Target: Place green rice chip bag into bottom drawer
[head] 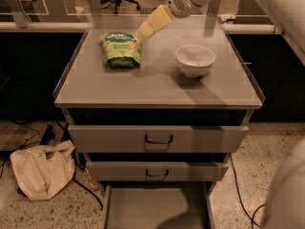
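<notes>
Slanting down-left, the tool [143, 31] ends beside the green rice chip bag [121, 49]; spread unclear.

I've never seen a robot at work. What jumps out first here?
The bright green rice chip bag lies on the grey cabinet, with the robot's gripper right by its upper right corner. A white bowl sits to the right, and the bottom drawer stands open below.

The gripper [147, 28] hangs just beside the green rice chip bag [121, 50] on the cabinet top [157, 87]; white bowl [195, 59] nearby; bottom drawer [155, 207] open.
</notes>
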{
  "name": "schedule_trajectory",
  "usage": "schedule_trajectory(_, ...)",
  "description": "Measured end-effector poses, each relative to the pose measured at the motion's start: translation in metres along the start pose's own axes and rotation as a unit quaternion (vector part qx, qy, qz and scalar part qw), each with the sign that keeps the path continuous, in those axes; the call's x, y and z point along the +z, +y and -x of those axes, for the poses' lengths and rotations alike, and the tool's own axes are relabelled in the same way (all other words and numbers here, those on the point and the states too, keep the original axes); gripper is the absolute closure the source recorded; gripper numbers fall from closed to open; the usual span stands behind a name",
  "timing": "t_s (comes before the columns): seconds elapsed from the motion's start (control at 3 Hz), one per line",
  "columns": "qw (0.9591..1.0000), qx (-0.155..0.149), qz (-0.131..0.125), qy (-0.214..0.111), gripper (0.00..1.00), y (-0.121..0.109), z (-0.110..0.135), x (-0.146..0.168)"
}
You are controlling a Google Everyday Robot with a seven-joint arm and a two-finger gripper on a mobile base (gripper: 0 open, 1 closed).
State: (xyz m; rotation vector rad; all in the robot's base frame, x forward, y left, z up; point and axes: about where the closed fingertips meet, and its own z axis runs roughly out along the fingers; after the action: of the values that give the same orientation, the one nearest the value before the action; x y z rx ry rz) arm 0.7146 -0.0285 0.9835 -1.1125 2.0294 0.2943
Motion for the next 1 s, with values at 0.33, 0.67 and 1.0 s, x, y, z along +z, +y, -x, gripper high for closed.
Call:
schedule_trajectory(0.33,0.9998,0.002,0.0,0.019,0.0,-0.01,0.0,0.027)
schedule_trajectory(0.67,0.9987,-0.013,0.007,0.048,0.0,-0.013,0.004,0.058)
schedule_trajectory(1.0,0.9967,-0.021,0.026,0.074,0.0,-0.007,0.004,0.092)
